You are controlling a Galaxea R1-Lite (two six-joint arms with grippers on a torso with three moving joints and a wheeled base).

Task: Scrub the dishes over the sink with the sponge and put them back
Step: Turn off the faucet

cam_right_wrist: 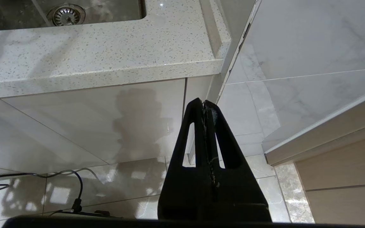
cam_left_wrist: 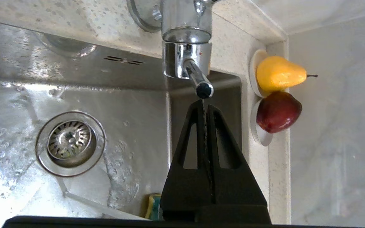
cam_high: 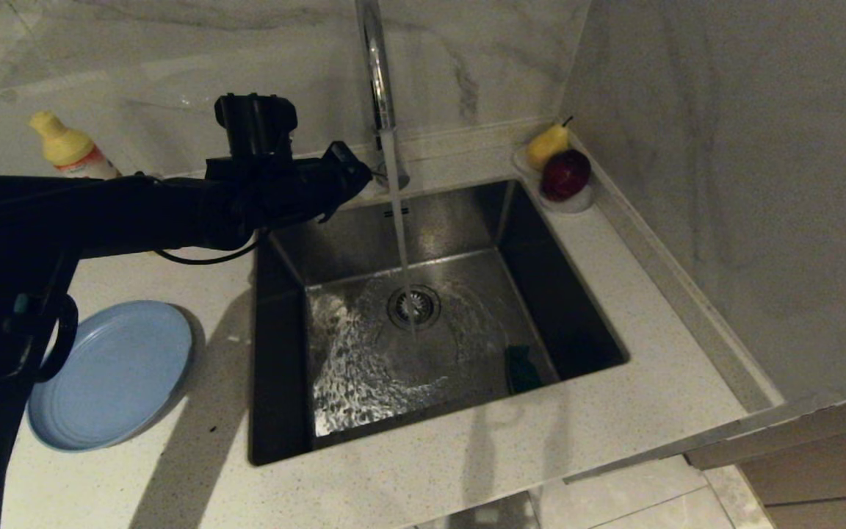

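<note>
Sponge in sink corner right of drain: soft, soaked, light, pinch at waist; left gripper pressed together, empty, at tap lever; right gripper likewise, parked out past counter's front edge

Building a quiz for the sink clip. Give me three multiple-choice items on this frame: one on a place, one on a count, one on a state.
1. Where is the sponge?
A. in the sink
B. on the plate
C. beside the pear

2. How many fruits are on the dish?
A. one
B. two
C. three

3. What state is the tap in?
A. off
B. dripping
C. running

Key: 1 A, it lies at the basin's near right corner. 2 B, a pear and a red apple. 3 C, a steady stream falls to the drain while the shut left gripper is at the lever.
</note>
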